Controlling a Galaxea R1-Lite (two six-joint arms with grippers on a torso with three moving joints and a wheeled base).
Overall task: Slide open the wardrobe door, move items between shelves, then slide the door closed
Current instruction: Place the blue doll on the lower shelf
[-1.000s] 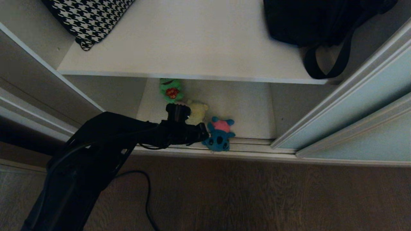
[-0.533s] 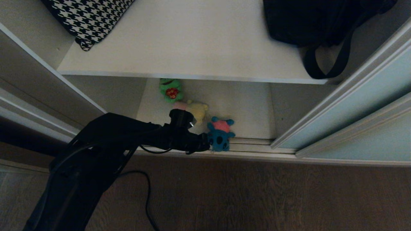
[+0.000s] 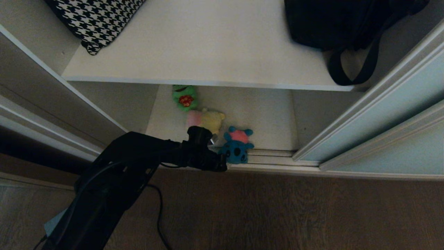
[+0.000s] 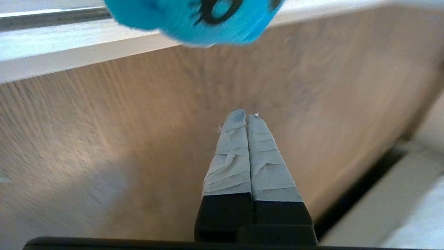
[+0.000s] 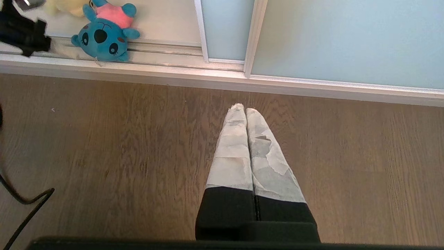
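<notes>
the sliding wardrobe door (image 3: 388, 114) stands pushed aside to the right of the blue plush toy (image 3: 236, 150), so the opening is done and the shelf-to-shelf move is what's in hand. that blue toy, pink on its belly, lies at the front lip of the lower shelf (image 3: 263, 114), partly on the door track. just behind it sits the pale yellow plush (image 3: 210, 119), and further back a green plush (image 3: 184, 97). the upper shelf (image 3: 208, 45) above them carries a houndstooth cushion (image 3: 97, 21) and a black bag (image 3: 340, 24).

the left claw (image 4: 245, 119) hovers just beside the blue toy, over the wood floor (image 3: 277, 208), its fingers pressed together and holding nothing. the right claw (image 5: 245, 111) hangs parked over the floor, well clear of the toy, also closed and empty.

i'd say the next move calls for spreading the left claw's fingers, then easing onto the blue toy before squeezing.
</notes>
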